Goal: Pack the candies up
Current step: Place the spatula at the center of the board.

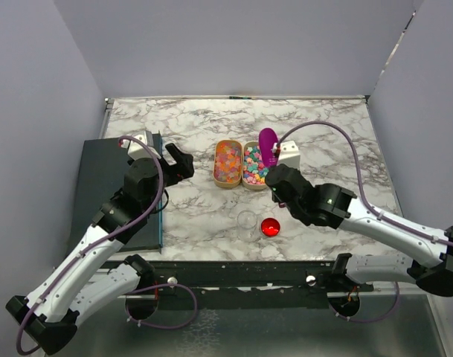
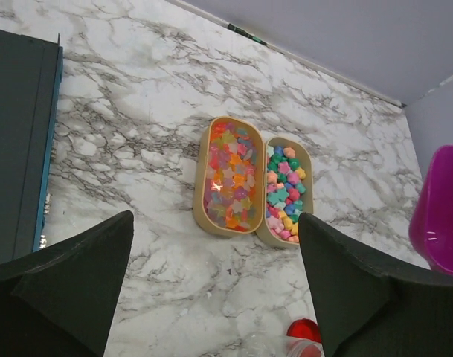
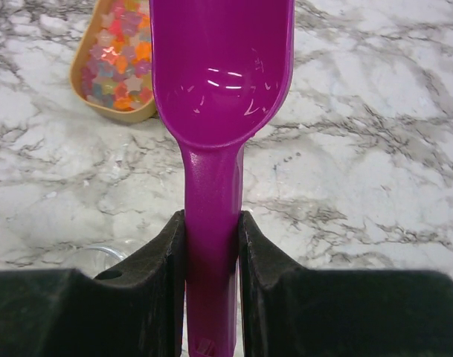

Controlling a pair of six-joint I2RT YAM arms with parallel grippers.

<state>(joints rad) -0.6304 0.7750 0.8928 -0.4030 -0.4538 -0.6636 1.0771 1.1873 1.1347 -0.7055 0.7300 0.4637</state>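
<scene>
Pinches the handle of a glossy purple plastic scoop [image 3: 219,89] in the right tool [image 3: 211,223], flat black fingers [image 3: 155,282] pressed against either side, bowl pointing away from the wrist and bare of sweets. Holds the left tool [image 2: 215,219] spread wide and gripping nothing, above the marble-patterned tabletop [image 1: 330,126] just left of the trays.

Finds the candies [image 1: 254,165], tiny pebble-sized sweets, heaped in two tan oval trays [image 1: 227,163] at mid-tabletop, touching along their long sides, long axes running from near edge to far edge. Translucent orange and pink in the left one; opaque pink, teal and yellow in the right.

From above, places the bowl by the far right end of the right tray, beside a small white box [image 1: 289,155]. From the right wrist, shows one tray ahead and left of the bowl; the other unseen, perhaps behind it. Handle roughly parallel to the trays' long axis. Right arm plainly the nearer.

Probably next: let go of the scoop. Likely destination for the candies: a clear plastic cup [image 1: 247,223] near the front edge, just beside a shiny red round lid [image 1: 270,227], apart from the trays.
</scene>
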